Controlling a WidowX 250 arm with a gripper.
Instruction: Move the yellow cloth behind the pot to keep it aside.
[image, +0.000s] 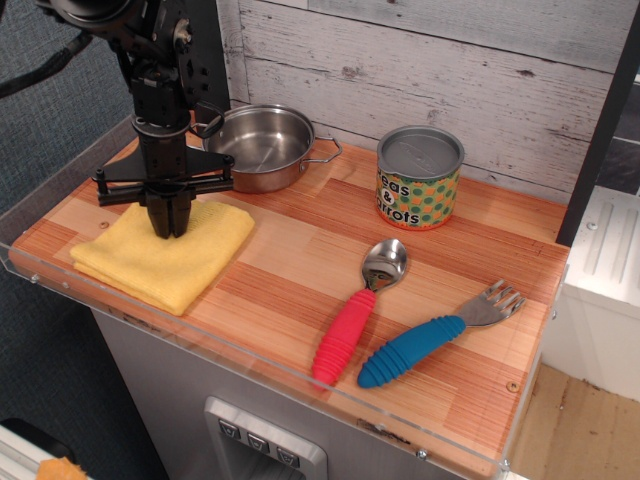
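Observation:
The yellow cloth (165, 257) is a folded square lying flat on the wooden counter at the front left. My gripper (171, 230) points straight down, its black fingers closed together and pressing down on the cloth near its middle. The shiny steel pot (262, 146) with two loop handles stands just behind and to the right of the cloth, near the back wall. The arm partly hides the pot's left handle.
A lidded tin can (420, 177) with a green-dotted label stands at the back centre. A red-handled spoon (357, 312) and a blue-handled fork (435, 334) lie at the front right. A clear acrylic rim (250, 357) edges the counter (300, 250).

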